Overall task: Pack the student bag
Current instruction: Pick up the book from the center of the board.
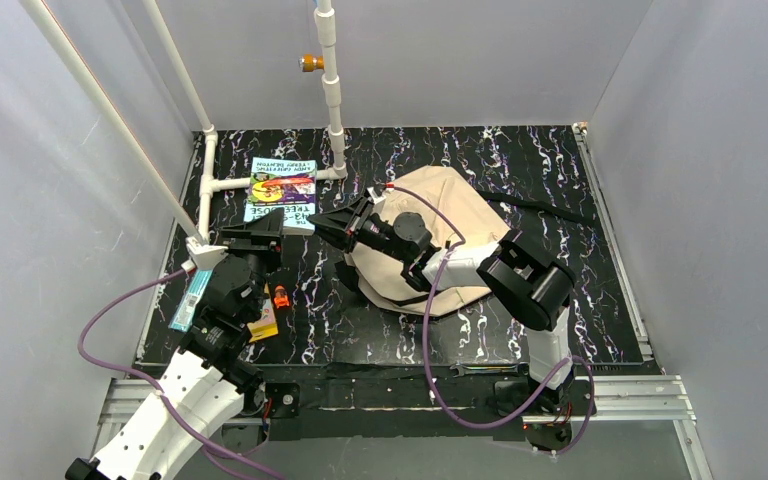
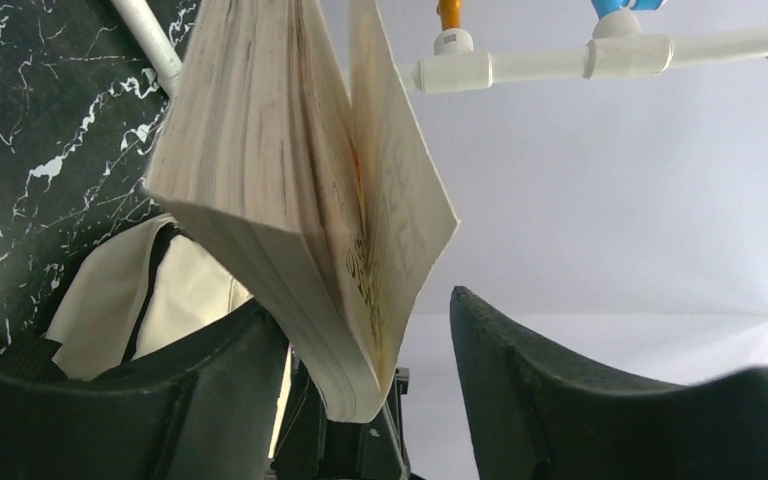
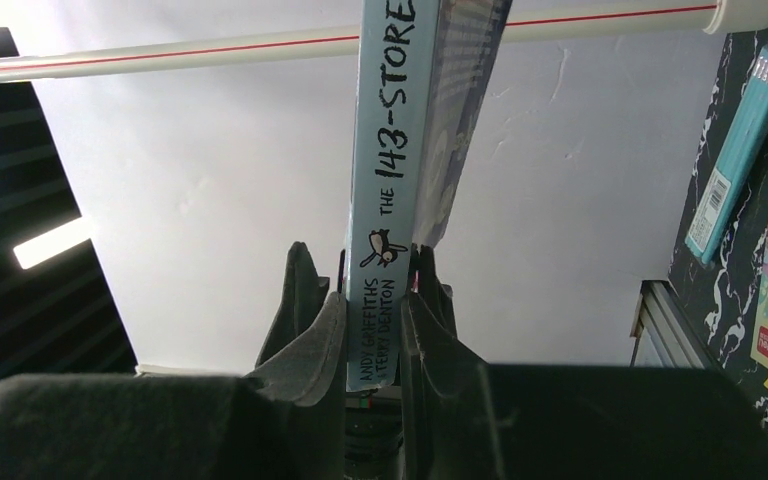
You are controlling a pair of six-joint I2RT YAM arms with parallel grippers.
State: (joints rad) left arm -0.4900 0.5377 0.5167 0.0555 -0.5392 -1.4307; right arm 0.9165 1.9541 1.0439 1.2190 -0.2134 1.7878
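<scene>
Student bag (image 1: pixel 460 205): lies flat, long axis near-left to far-right. Book (image 1: pixel 280 190): spine clamped by right gripper (image 3: pixel 372 270). Left gripper (image 2: pixel 360 310): jaws apart around the book's pages.

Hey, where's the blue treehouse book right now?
Top view, left of centre toward the back: the book sits just left of the student bag, its spine clamped in the right gripper, its page edge inside the open left gripper.
</scene>
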